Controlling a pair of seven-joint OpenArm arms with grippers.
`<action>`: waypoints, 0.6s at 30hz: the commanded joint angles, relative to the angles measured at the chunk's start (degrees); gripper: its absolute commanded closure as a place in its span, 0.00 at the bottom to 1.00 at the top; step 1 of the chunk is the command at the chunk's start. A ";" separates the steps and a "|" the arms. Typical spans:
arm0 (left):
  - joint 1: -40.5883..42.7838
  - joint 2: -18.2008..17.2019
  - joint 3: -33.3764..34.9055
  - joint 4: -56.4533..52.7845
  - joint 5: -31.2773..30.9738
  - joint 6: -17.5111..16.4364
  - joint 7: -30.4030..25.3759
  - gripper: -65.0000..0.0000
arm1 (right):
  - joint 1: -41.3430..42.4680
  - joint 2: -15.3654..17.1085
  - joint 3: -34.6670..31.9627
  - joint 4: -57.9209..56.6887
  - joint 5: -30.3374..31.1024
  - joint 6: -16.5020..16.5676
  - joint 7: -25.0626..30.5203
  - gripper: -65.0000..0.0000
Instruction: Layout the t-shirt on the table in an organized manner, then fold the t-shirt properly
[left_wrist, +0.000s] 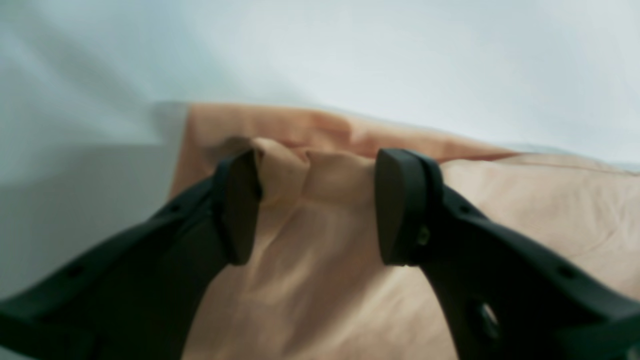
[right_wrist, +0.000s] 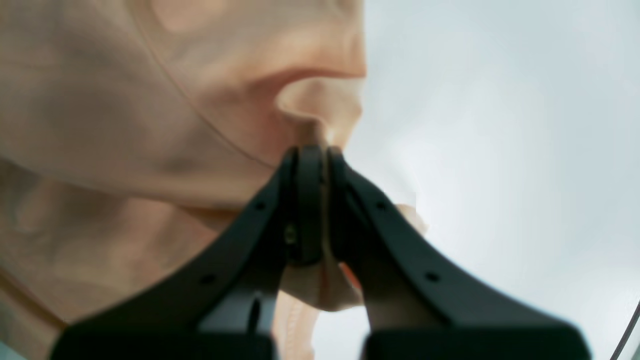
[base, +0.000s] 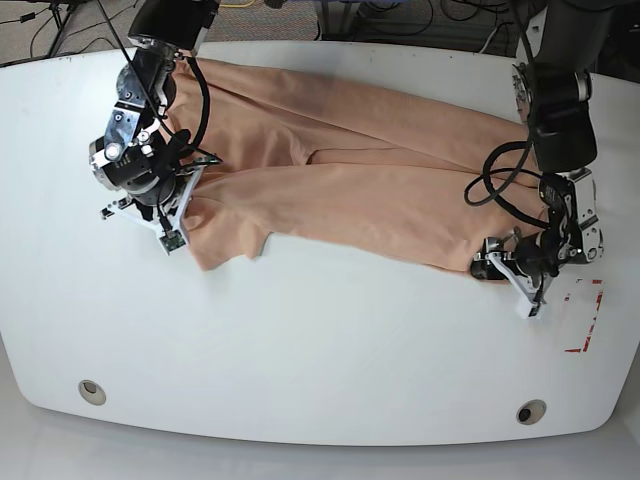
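The peach t-shirt (base: 350, 170) lies stretched across the white table (base: 320, 340) from the far left to the near right. At its left end my right gripper (base: 172, 232) is shut on a bunched edge of the cloth. The right wrist view shows that gripper (right_wrist: 320, 160) closed, with t-shirt (right_wrist: 125, 100) fabric squeezed between the fingers. My left gripper (base: 490, 268) sits at the shirt's right end. In the left wrist view it (left_wrist: 317, 200) is open, and a raised fold of the t-shirt (left_wrist: 525, 210) stands loose between the two pads.
Two grey grommets (base: 92, 391) (base: 531, 411) sit near the table's front edge. A red tape outline (base: 588, 318) is at the right, just beside my left gripper. A black cable loop (base: 500, 190) hangs from the left arm over the shirt. Cables run behind the table's back edge.
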 joint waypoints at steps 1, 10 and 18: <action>-1.87 -1.23 -0.06 1.03 -0.95 -0.05 -0.85 0.62 | 1.29 0.27 0.05 0.93 0.31 -0.10 0.48 0.99; -1.87 -1.32 -0.06 1.21 -1.04 -0.14 -0.94 0.90 | 1.29 0.27 0.05 0.93 0.31 -0.10 0.48 0.99; -1.52 -1.67 -0.41 6.49 -1.04 -0.22 -0.67 0.94 | 1.37 -0.53 0.05 0.93 0.31 -0.10 0.48 0.99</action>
